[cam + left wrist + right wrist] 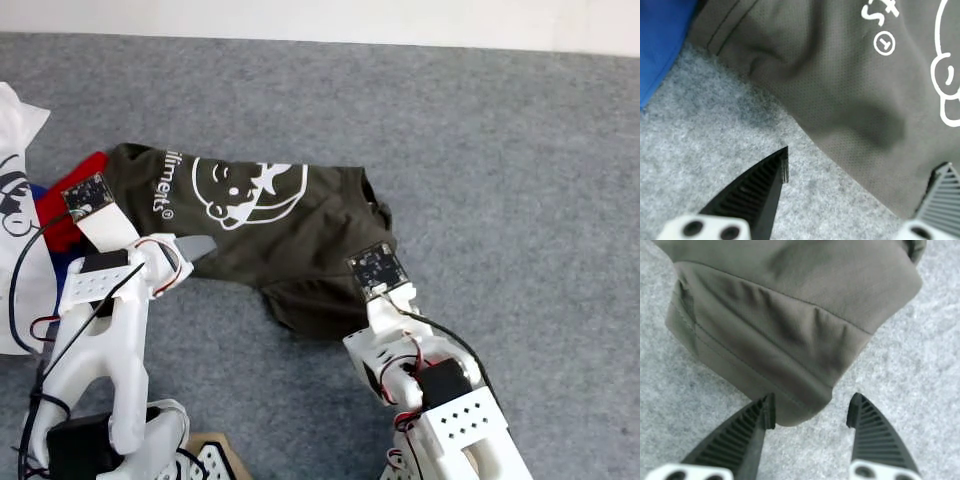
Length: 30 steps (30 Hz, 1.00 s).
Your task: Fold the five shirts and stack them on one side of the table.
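Target (olive shirt (290, 225)): lying print-up on grey table (500, 150), w/ white cartoon print showing; sitting left of centre, stretching twd the middle.
Shape: lying rumpled, not flat; bunching at near-right end into a doubled-over flap w/ stitched hem showing.
Left gripper (865, 165): hanging low at shirt's near edge, below the print; holding jaws wide apart, pinching nothing.
Left tips: black fingertip (782, 160) hanging over bare table, just off the cloth; other tip sitting at the fabric's edge. Can't tell whether touching.
Right gripper (812, 402): holding jaws spread, gripping nothing; straddling rounded end of the doubled-over flap, w/ fabric poking in betw. the tips.
Left arm, high view: lying along table's left side, wrist overlapping the pile.
Right arm, high view: angling in from near-right corner, wrist sitting over the flap.
Pile (white shirt (20, 120), red shirt (50, 225), blue shirt (660, 40)): bunching together at table's left edge, unfolded; red one touching olive shirt's left end.
Blue, left wrist view: lying just beside olive shirt's hem corner, w/ strip of bare table running alongside.
Progress: olive shirt sitting next to pile, not on it; not yet lying folded square.
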### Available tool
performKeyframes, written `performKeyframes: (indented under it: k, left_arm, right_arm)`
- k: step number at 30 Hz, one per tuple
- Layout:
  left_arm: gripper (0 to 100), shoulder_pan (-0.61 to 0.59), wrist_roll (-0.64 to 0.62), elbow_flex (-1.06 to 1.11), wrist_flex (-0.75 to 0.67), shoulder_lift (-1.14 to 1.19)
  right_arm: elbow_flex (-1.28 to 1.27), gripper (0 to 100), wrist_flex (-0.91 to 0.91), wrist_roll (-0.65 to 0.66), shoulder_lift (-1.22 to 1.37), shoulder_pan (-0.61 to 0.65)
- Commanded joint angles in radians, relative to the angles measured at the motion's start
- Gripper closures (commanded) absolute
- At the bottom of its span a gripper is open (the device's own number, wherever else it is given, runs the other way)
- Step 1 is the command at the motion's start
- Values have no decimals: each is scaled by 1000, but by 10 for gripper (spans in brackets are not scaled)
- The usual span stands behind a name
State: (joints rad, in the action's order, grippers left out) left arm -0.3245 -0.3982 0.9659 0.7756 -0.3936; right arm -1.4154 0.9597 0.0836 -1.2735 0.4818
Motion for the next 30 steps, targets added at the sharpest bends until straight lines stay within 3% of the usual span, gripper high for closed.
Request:
performKeyframes:
  k: [1,12,30]
  left_arm:
    - [575,16,-3,1,-34,-28]
    - [575,16,-2,2,-48,-28]
    - [575,18,-2,2,-48,-28]
  right_arm:
    - [84,769,10,-40,31,-2]
    - [372,769,93,-49,650,21]
    - [374,771,-19,-150,696,42]
